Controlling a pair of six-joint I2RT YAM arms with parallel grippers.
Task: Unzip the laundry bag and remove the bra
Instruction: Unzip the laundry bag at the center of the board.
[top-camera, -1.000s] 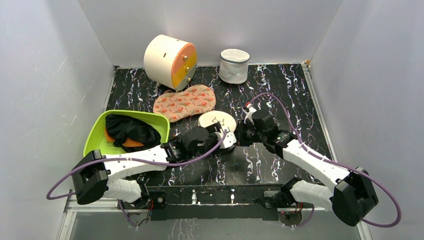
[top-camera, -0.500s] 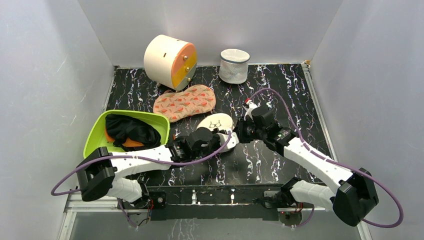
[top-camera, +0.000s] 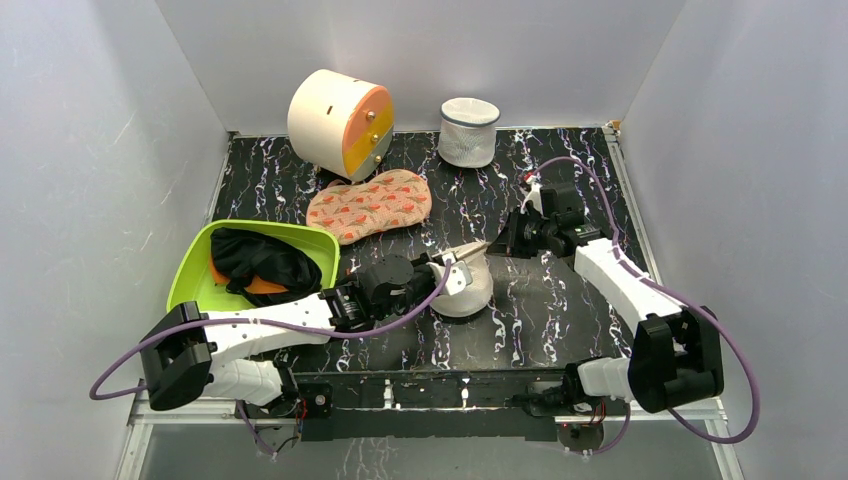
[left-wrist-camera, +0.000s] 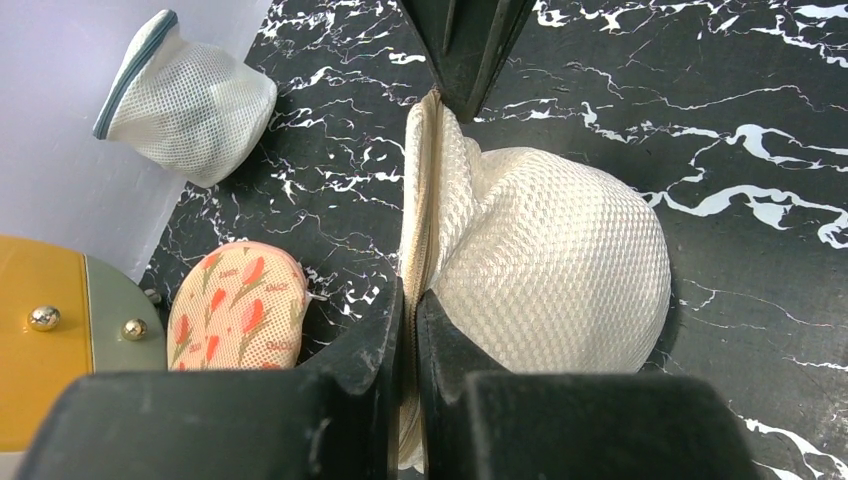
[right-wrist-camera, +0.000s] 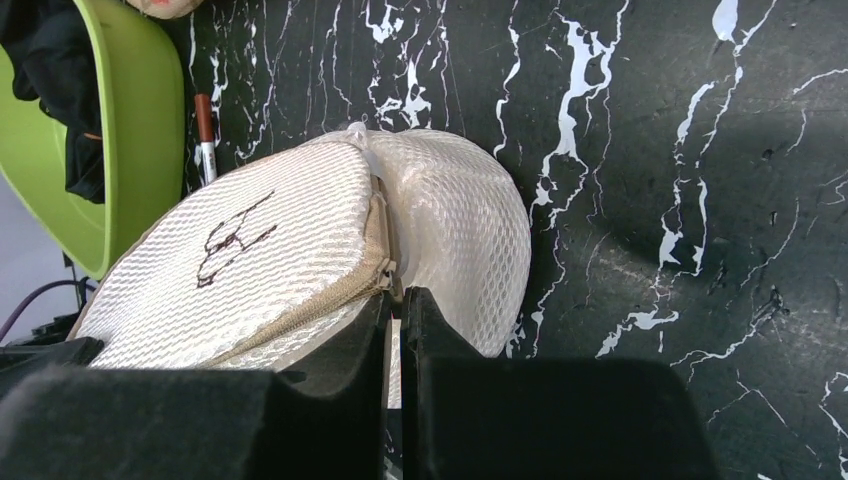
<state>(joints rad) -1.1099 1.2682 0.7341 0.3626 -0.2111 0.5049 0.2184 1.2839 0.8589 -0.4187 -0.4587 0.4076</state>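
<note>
The laundry bag (top-camera: 470, 290) stands tipped on its edge mid-table, a cream mesh dome with tan zip trim. Its flat face with the black drawing (right-wrist-camera: 235, 240) fills the right wrist view; its dome (left-wrist-camera: 560, 260) fills the left wrist view. My left gripper (top-camera: 452, 268) (left-wrist-camera: 410, 300) is shut on the tan trim at the bag's near rim. My right gripper (top-camera: 493, 246) (right-wrist-camera: 393, 298) is shut on the zip pull at the opposite side, with the slider at its fingertips. The zip teeth left of the slider are joined. The bra is hidden.
A green bin (top-camera: 195, 262) holding a black garment (top-camera: 262, 262) sits at the left, with a pen (right-wrist-camera: 205, 135) beside it. Behind lie an orange patterned cloth (top-camera: 370, 205), a round drawer box (top-camera: 335, 122) and a white cylindrical mesh bag (top-camera: 468, 130). Grey walls enclose the table.
My left gripper has shut on the bag's trim. My right arm has swung right and back with the zip pull, and the bag has tipped from flat onto its edge.
</note>
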